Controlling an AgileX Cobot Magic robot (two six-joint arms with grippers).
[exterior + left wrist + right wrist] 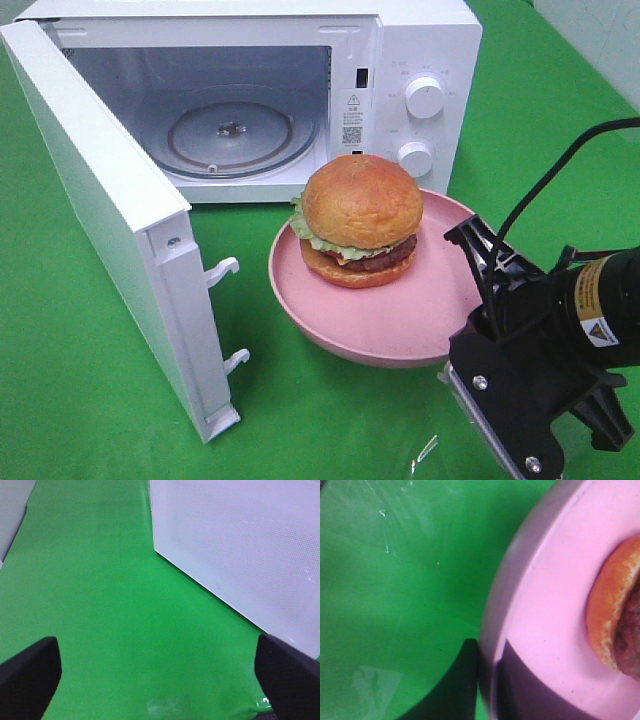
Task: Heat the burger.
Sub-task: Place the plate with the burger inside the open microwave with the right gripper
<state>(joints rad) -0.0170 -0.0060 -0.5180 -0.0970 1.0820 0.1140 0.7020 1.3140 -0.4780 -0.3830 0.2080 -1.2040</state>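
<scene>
Currently: burger [360, 215] on pink plate [400, 320], before open microwave [425, 45]. Right gripper [487, 660] pinches plate rim; left gripper [159, 675] wide, empty. Step, likely: plate grasp. Next: level lift onto turntable [228, 135].

The right end effector [489, 645] pinched the rim of the pink plate [550, 570], one dark finger outside, one inside. Counting that grip as six o'clock on the plate, the burger [615, 620] sat toward two o'clock. Green tabletop [395, 580] lay outside the rim.
</scene>
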